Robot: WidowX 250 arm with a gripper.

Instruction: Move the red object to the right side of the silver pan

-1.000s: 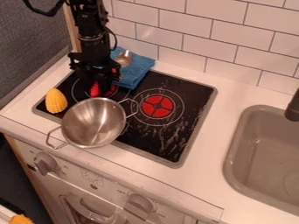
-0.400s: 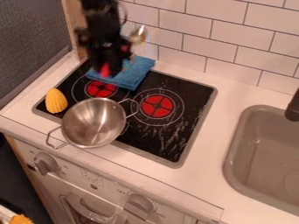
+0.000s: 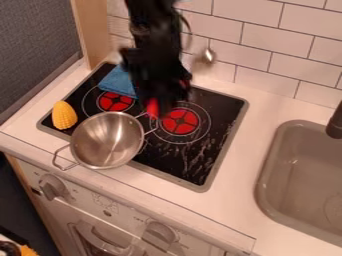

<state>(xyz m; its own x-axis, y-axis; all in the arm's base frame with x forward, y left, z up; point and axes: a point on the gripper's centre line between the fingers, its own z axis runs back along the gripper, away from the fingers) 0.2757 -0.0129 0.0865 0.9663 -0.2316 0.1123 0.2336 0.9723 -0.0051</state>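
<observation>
Black two-finger gripper (image 3: 159,90): apparently closed on red-handled metal spoon (image 3: 153,108) | Spoon: aloft, near silver two-handled metal pan (image 3: 100,145) | Next: keep handle clear of rim, swing right, lower gently onto black glass stovetop (image 3: 177,162), release.

Red object (image 3: 153,108) — held, silver pan (image 3: 103,145) — upright on stove (image 3: 226,120)

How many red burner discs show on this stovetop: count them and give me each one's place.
2. One red disc is behind the silver pan; the other red disc is to the pan's right. Any under the pan would be hidden.
</observation>
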